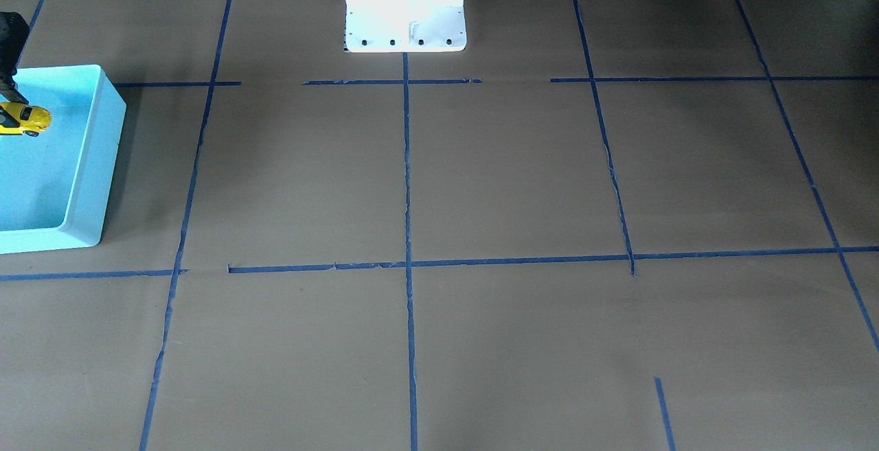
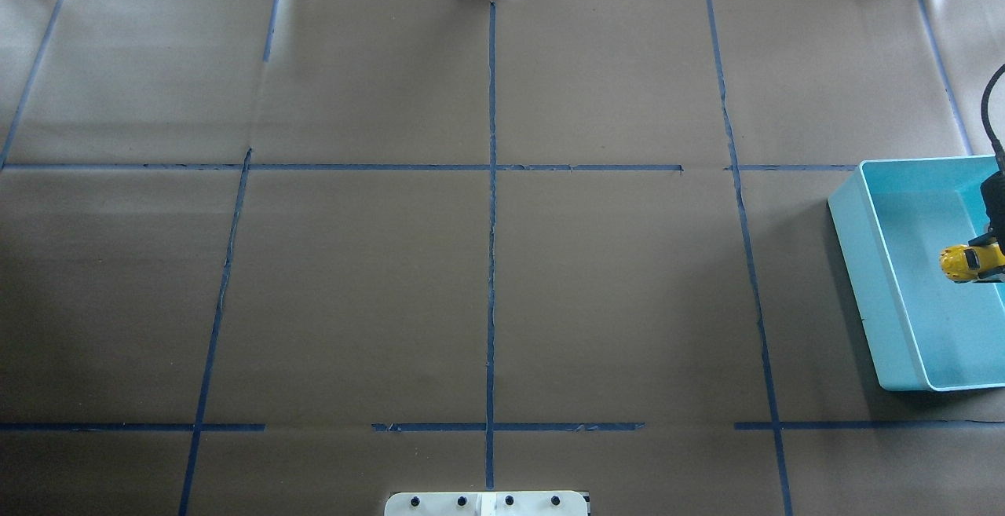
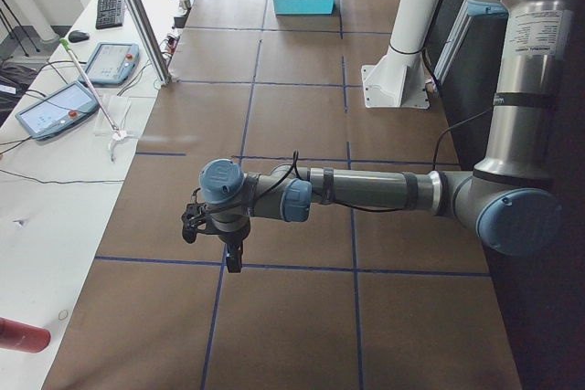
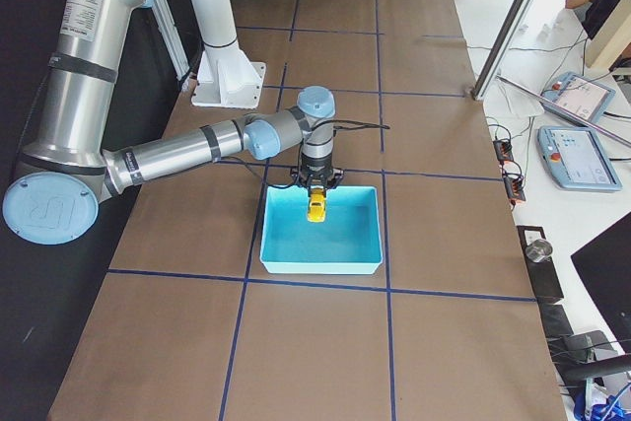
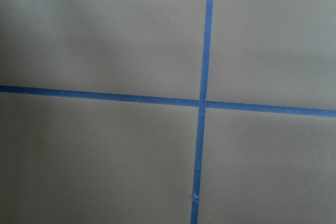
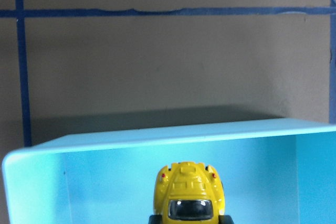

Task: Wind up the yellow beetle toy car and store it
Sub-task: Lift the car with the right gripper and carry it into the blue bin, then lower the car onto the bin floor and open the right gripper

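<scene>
The yellow beetle toy car hangs inside the open top of the turquoise bin, above its floor. My right gripper is shut on the car, coming straight down from above the bin. In the overhead view the car sits at the right edge, with the gripper partly cut off by the frame. The car also shows at the left edge of the front-facing view. My left gripper hovers over bare table far from the bin; I cannot tell whether it is open or shut.
Brown paper with a grid of blue tape lines covers the table. The robot's white base stands at the table's near middle. Tablets and cables lie on a side bench beyond the table's far edge.
</scene>
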Controlling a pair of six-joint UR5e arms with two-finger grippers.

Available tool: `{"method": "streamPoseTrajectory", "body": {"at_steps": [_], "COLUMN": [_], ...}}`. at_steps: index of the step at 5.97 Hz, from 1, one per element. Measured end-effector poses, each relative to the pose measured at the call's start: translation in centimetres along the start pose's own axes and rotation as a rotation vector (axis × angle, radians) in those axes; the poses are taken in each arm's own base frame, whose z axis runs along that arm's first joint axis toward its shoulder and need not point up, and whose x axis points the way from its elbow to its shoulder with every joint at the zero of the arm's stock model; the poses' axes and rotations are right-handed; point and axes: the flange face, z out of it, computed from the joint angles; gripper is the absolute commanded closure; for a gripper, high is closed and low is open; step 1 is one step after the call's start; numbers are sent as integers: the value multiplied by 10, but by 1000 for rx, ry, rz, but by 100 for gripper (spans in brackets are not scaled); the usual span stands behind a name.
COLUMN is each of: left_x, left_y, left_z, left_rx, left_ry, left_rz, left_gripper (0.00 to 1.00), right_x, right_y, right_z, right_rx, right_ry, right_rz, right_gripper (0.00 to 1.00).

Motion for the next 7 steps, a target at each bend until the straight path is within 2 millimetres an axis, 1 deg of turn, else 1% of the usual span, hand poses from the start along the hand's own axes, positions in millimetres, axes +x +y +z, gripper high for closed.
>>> {"method": "streamPoseTrajectory", "body": {"at_steps": [1, 3, 4, 5, 7], "left_x": [0, 0, 0, 0, 1], "left_y": [0, 0, 0, 0, -1], "left_z": [0, 0, 0, 0, -1], "left_rx": [0, 0, 0, 0, 2], "left_ry": [0, 0, 0, 0, 0], "left_rz": [-1, -1, -1, -1, 3], "left_gripper": [0, 0, 0, 0, 0], "right_x": [7, 33, 37, 36, 32], "right_y": [9, 21, 26, 28, 23], "right_z": [15, 56, 68, 77, 95], "right_rx": [-12, -9, -14, -21, -31], "right_ry": [-4, -4, -16, -31, -65], "right_rz": [-4, -9, 0, 2, -5], "right_gripper": [98, 97, 96, 96, 93]}}
